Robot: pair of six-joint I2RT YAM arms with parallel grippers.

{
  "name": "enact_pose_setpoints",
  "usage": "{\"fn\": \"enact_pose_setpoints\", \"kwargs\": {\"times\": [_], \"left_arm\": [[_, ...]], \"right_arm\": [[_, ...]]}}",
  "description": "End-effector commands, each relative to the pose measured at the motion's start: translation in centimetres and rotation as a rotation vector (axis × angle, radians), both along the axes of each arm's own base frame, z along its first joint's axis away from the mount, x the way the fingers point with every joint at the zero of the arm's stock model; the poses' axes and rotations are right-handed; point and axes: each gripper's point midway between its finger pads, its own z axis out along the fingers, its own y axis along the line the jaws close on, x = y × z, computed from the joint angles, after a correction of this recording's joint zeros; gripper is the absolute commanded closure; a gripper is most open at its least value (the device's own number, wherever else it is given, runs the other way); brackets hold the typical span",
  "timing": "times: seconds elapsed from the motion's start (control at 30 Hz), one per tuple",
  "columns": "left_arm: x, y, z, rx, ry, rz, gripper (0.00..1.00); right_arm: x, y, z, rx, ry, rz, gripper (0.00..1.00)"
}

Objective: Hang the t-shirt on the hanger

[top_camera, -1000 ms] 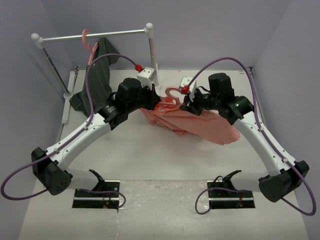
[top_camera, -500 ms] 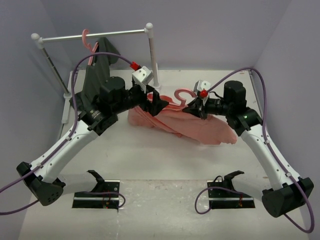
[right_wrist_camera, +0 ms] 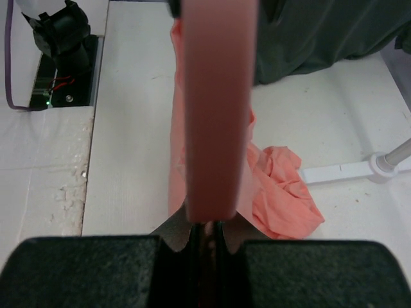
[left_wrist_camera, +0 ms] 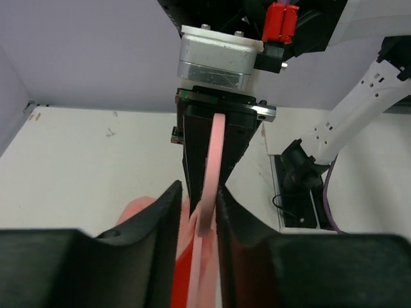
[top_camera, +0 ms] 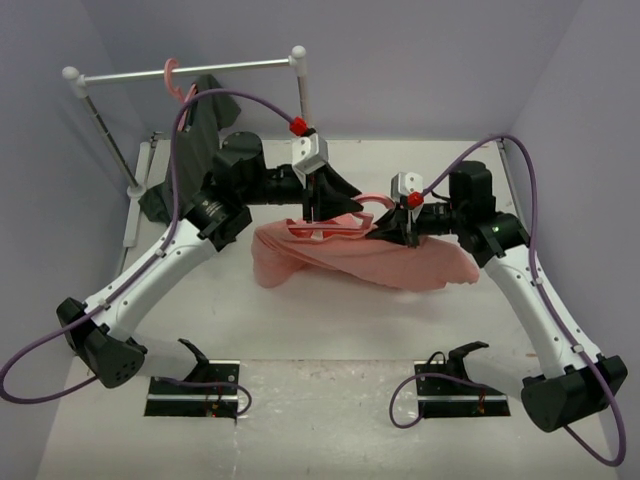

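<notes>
One t-shirt sagged crumpled at mid-table, its length running left to right, bunched under the hanger. That hanger, one of two, ran along the same line with its hook toward the right gripper, which pinched it. The left gripper was closing on its hook. Farther back, the second hanger carried one dark grey shirt on the rack.

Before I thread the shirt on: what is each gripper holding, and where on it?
Only the right one holds the hanger: the left gripper is still closing on its hook, and the right gripper clamps it near the hook.
</notes>
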Motion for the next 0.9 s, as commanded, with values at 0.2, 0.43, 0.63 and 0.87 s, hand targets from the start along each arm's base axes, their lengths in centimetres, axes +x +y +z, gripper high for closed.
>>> {"fn": "enact_pose_setpoints", "kwargs": {"times": [0.2,0.43,0.63,0.87], "left_arm": [[0.2,-0.8,1.8,-0.055,-0.013,-0.063,1.0],[5.0,3.2,4.4,-0.141,-0.022,0.367,1.0],[4.9,6.9,6.8,-0.208,-0.057,0.542,1.0],[2.9,7.9,9.2,-0.231,-0.067,0.511,1.0]], "right_arm": [[-0.6,0.2,2.7,0.049,-0.082,0.084,1.0],[6.8,-6.0,3.5,0.154,0.008,-0.511,0.01],[7.7,-14.4,7.0,0.515,-0.058,-1.121,0.01],[9.3,-15.0,3.8,0.309,0.005,-1.175,0.03]]}}
